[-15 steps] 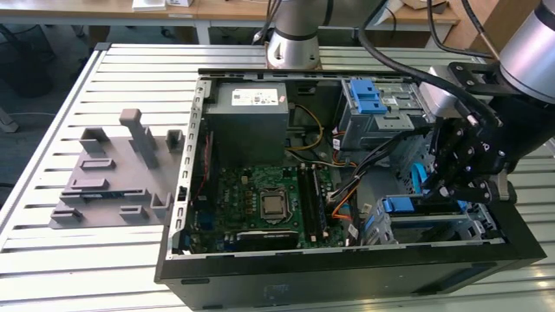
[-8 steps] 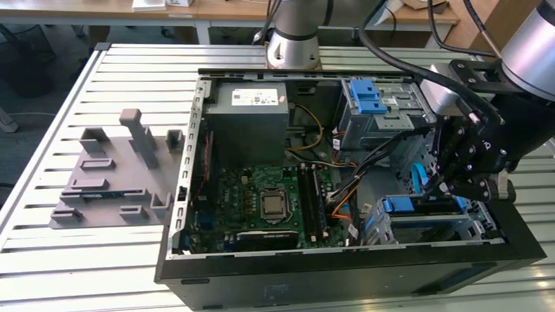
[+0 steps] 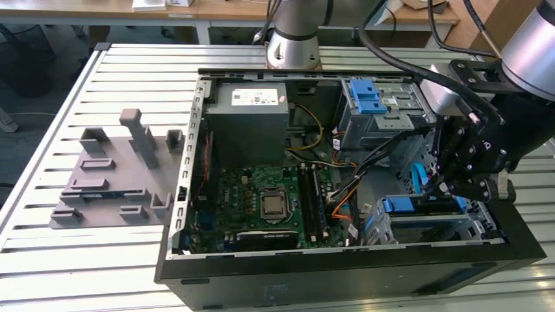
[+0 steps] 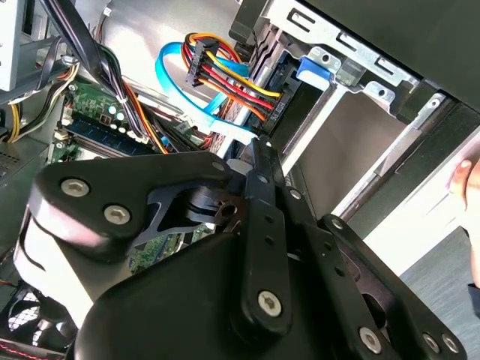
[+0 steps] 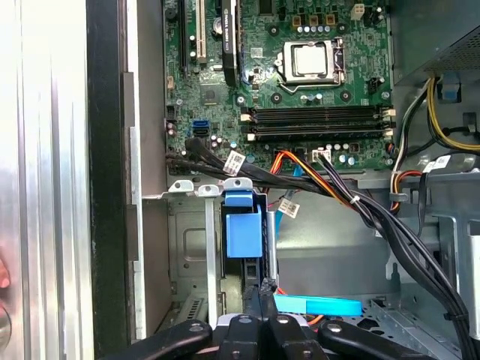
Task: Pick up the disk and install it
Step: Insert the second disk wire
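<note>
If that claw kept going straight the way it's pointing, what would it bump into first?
Most likely the blue carrier in the drive bay right ahead of the claw, though the depth is hard to judge.

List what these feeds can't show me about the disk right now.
- Disk label and body: first wrist view, sunk edge-on inside the drive cage.
- Disk's end on the exterior view's right: covered by the gripper.
- Hand: second wrist view, cut off by the picture's edge.
</note>
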`<move>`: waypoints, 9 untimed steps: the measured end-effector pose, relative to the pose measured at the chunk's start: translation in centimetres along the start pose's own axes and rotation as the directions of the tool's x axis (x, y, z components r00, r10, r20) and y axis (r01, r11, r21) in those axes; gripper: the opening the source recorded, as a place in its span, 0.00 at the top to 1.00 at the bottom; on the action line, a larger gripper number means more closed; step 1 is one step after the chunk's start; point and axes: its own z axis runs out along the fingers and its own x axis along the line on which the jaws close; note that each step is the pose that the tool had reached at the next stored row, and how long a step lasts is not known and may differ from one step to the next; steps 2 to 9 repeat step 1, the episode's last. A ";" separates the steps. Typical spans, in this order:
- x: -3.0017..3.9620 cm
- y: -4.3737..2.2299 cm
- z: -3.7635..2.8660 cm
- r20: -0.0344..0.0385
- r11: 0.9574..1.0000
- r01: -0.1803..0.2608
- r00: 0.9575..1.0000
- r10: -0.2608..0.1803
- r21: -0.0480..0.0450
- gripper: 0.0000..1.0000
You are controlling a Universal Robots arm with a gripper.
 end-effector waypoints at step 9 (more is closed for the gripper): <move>0.00 0.00 0.00 0.000 1.000 0.000 1.000 0.000 0.000 0.89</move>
